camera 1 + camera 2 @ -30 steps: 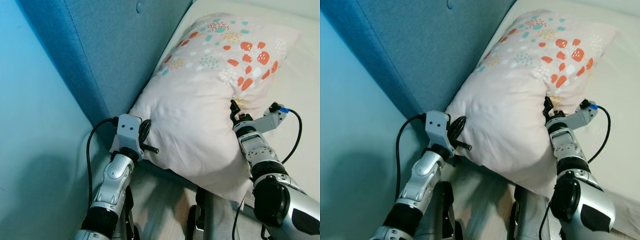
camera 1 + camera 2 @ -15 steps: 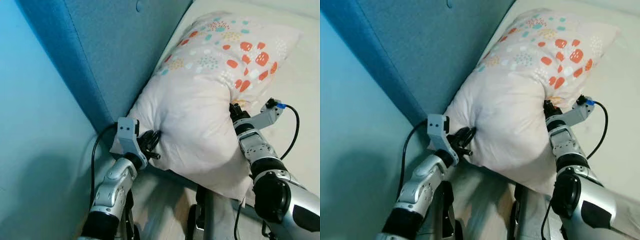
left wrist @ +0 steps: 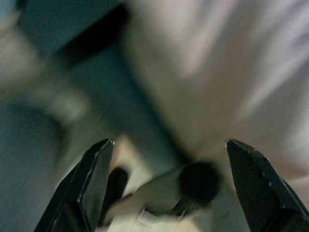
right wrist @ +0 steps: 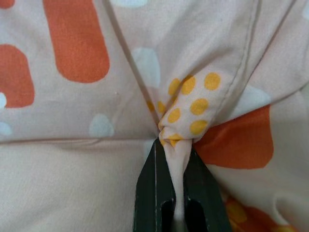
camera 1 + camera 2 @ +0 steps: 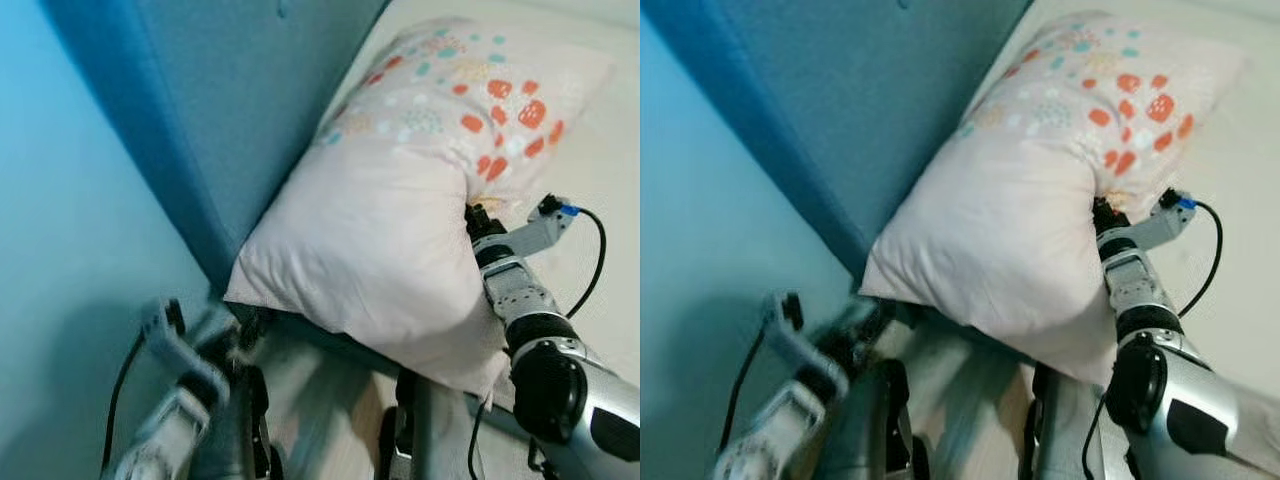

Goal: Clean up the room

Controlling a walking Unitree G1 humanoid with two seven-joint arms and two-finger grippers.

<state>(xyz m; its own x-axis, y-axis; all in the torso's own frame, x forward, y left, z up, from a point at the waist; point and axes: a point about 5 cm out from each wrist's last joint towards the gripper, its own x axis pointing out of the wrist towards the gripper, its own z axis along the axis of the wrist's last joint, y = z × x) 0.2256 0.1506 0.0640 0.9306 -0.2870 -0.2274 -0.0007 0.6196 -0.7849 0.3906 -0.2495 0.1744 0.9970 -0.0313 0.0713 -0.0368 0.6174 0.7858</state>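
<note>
Below pillow (image 5: 400,220), left pincer (image 3: 169,159) dropped away, seemingly open, right pincer (image 4: 176,193) still pinching.

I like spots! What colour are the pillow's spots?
Pillow: orange, teal, white and yellow spots, clearest in left eye view.

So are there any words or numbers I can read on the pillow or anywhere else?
None: there are no words, numbers or signs to read.
The pillow has only coloured spots and blobs, no letters.
The blue headboard is plain.
The right gripper pinches a fold of the pillow; it bears no label either.
</note>
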